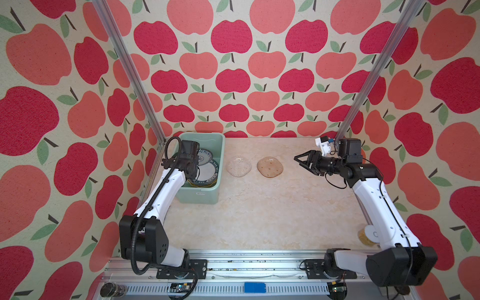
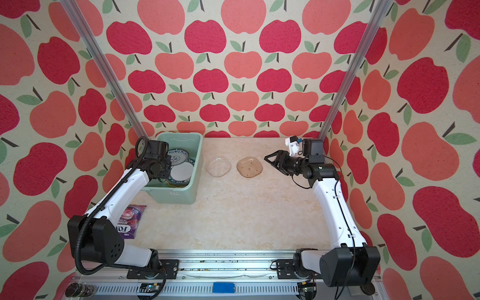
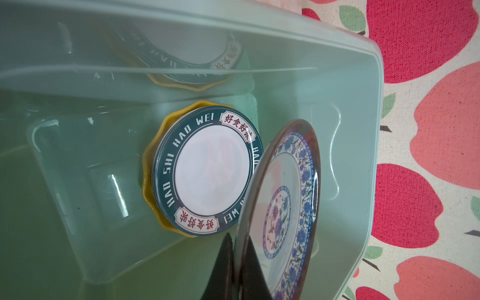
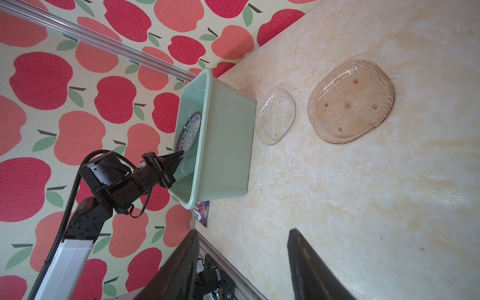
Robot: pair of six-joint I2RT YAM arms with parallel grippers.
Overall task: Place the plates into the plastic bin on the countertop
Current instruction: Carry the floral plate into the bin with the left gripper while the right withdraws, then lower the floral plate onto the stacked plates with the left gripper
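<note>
The mint-green plastic bin (image 1: 198,198) stands at the back left of the countertop (image 1: 259,220). My left gripper (image 3: 237,239) is inside the bin, shut on the rim of the grey-blue patterned plate (image 3: 283,207), which tilts on edge. Under it a white plate with a dark lettered rim (image 3: 210,171) lies on the yellow scalloped plate (image 3: 149,181). The clear glass plate (image 1: 238,166) and the amber glass plate (image 1: 269,167) lie on the counter right of the bin. My right gripper (image 1: 298,159) hovers open and empty right of the amber plate (image 4: 350,102).
A purple snack bag (image 2: 130,220) lies near the left arm, in front of the bin (image 2: 198,166). A yellowish jar (image 1: 366,236) stands behind the right arm at the front right. Aluminium rails and apple-patterned walls frame the counter.
</note>
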